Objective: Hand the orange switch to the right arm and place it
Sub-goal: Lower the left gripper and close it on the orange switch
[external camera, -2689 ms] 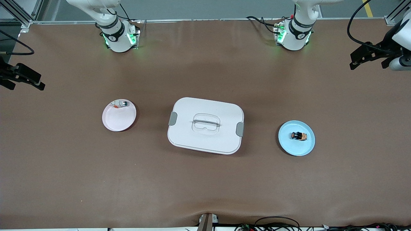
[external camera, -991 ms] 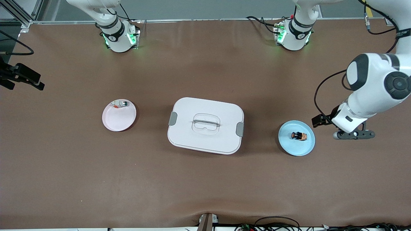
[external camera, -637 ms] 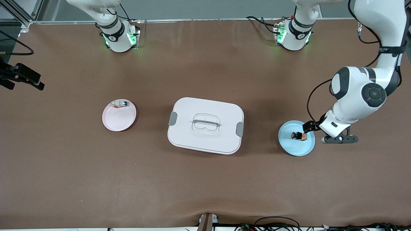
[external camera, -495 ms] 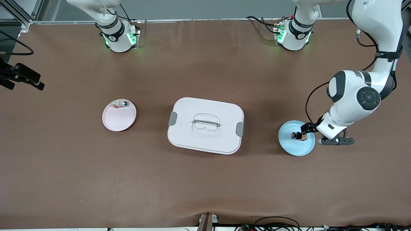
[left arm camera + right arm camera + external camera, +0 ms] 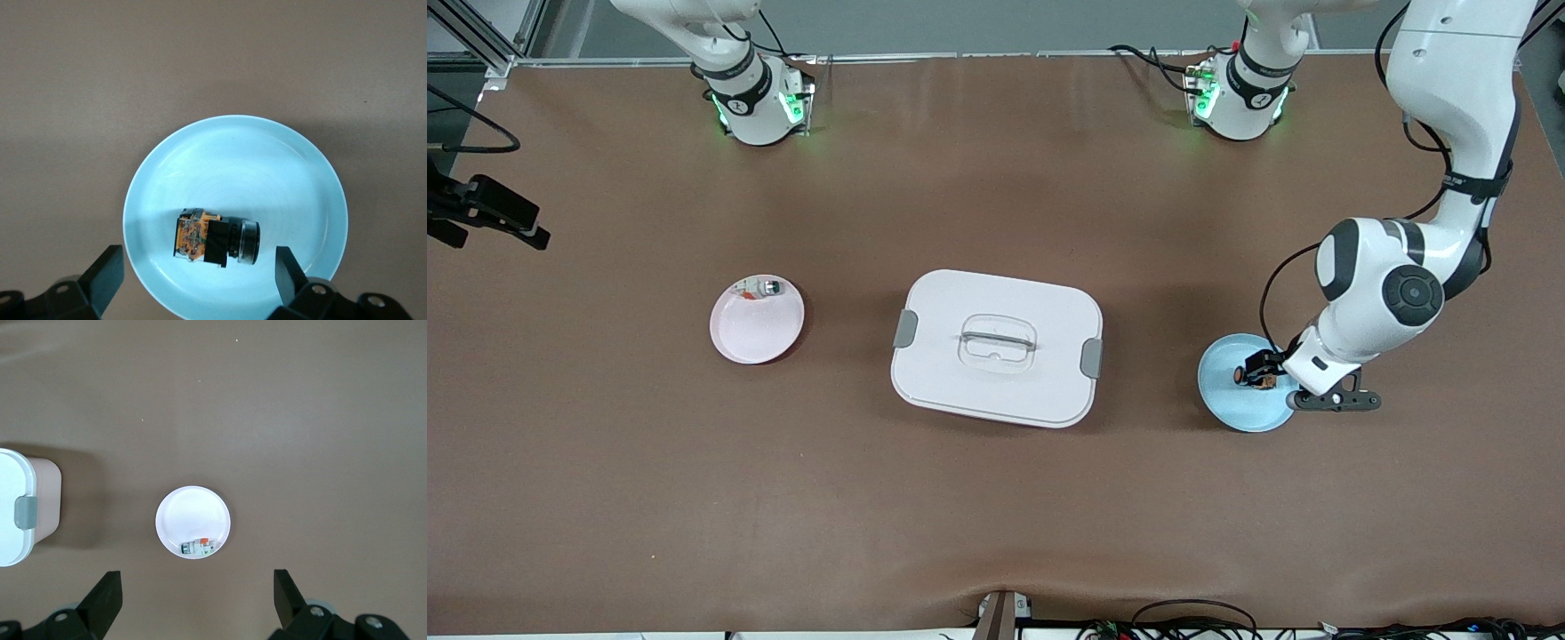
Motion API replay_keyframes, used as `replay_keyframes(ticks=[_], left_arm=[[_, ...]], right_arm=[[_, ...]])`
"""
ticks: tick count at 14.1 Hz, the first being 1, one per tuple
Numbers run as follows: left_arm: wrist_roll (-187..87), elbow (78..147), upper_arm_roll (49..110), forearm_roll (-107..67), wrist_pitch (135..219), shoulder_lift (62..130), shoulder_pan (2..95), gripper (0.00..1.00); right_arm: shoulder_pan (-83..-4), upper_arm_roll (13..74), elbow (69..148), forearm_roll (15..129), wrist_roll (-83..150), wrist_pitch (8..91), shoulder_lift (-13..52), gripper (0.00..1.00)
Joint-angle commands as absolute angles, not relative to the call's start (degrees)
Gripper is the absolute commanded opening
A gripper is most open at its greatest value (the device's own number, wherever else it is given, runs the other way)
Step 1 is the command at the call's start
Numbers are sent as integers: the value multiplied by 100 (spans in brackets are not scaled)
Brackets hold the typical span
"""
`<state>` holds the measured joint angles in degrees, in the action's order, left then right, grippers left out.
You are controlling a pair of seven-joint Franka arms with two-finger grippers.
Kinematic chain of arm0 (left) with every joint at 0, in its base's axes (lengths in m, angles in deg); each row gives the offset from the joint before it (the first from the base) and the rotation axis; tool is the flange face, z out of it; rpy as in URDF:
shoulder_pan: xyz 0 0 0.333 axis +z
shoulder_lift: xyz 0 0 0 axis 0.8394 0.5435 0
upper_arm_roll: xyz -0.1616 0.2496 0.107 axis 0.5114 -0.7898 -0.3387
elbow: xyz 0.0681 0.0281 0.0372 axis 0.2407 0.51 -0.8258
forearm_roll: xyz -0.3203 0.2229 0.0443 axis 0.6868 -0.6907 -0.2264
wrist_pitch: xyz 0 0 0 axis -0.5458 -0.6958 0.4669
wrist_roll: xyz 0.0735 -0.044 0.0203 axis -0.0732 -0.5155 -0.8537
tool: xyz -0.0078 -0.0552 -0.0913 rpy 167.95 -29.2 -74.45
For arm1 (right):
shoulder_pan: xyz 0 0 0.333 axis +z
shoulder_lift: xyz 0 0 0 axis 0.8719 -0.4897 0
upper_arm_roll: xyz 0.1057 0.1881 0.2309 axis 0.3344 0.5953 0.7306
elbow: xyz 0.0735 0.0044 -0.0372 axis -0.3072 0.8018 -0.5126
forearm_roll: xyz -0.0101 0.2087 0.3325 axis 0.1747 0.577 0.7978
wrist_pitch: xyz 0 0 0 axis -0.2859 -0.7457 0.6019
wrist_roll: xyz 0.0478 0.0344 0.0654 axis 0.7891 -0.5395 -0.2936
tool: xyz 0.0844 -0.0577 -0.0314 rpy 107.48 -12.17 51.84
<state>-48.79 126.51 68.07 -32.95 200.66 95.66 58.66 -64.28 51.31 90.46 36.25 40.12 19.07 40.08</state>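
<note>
I am hovering my left gripper (image 5: 193,283), fingers spread wide, over the orange switch (image 5: 217,238) lying on the blue plate (image 5: 293,167) below. Next, probably, I descend and pinch it. My right gripper (image 5: 193,603) is waiting, open, high above the white plate (image 5: 193,513).

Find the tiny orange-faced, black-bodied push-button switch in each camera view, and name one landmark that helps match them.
Front view: orange switch on the round blue plate, partly under the left gripper.
Left wrist view: switch on that plate, the shared landmark.
Right wrist view: not in it.
</note>
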Motion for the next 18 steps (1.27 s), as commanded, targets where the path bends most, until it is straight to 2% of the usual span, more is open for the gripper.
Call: replay_keyframes(ticks=[1,14,18], left_arm=[[-4800,12645,6831,-3408,20244,9762,5884,100],[-4441,12637,6840,-3417,20517,10175,5875,100],[-4369,12628,6840,-3417,20517,10254,5884,94]], right_arm=[[-6533,5209,9068,3638,3982,1870,4077,100],[-6533,5209,9068,3638,3991,1844,4069,100],[-6533,5209,9068,3638,3991,1835,4077,100]])
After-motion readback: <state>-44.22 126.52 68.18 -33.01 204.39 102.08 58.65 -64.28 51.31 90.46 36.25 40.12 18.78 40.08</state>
